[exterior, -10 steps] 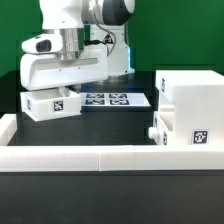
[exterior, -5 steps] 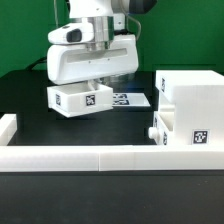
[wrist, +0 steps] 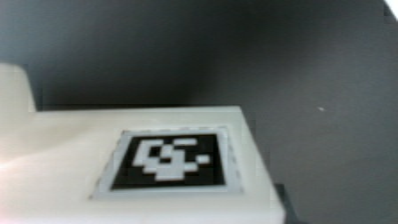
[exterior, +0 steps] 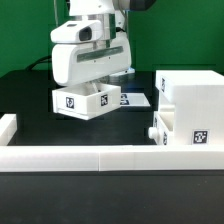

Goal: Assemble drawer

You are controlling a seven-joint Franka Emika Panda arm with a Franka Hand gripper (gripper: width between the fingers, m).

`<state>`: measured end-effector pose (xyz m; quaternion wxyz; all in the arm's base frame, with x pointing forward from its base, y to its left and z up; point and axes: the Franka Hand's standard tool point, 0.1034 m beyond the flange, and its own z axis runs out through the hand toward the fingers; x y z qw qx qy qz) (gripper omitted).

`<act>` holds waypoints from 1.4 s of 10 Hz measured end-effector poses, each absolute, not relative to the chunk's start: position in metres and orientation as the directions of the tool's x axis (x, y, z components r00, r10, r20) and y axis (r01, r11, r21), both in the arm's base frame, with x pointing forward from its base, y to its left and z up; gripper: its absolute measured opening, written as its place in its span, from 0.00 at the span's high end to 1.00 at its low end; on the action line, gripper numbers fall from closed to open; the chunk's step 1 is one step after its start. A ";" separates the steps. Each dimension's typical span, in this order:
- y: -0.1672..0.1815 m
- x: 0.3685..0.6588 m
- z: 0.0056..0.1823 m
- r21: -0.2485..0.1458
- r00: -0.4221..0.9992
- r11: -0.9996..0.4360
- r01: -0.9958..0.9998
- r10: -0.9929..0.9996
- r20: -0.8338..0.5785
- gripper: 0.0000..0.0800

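Note:
My gripper (exterior: 90,86) is shut on a small white box tray (exterior: 85,100) and holds it just above the black table, left of centre in the exterior view. Two black-and-white tags show on two different faces of the tray. My fingertips are hidden behind the tray. In the wrist view the tray (wrist: 107,130) fills the lower part, with one tag (wrist: 173,160) close up. The large white case (exterior: 192,95) stands at the exterior view's right, apart from the held tray. A second small tray part (exterior: 162,128) sits against its lower left side.
The marker board (exterior: 136,100) lies on the table behind the held tray, partly covered by it. A low white wall strip (exterior: 100,156) runs along the front, with a short piece (exterior: 8,124) at the exterior view's left.
My gripper has carried the tray toward the exterior view's right, nearer the case. Over the last second the tray has turned a little and sits slightly higher.

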<state>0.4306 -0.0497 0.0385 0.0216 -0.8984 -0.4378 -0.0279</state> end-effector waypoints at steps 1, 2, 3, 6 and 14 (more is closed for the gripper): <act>-0.051 0.441 0.040 -0.002 0.491 -0.492 0.871 0.869 0.063 0.95; -0.050 0.447 0.041 0.011 0.406 -0.407 0.913 0.912 0.059 0.95; -0.051 0.453 0.043 0.024 0.309 -0.310 0.950 0.950 0.050 0.95; -0.053 0.450 0.041 0.027 0.128 -0.129 0.991 0.991 0.038 0.95; -0.041 0.512 0.055 0.040 0.086 -0.087 0.995 0.996 0.036 0.95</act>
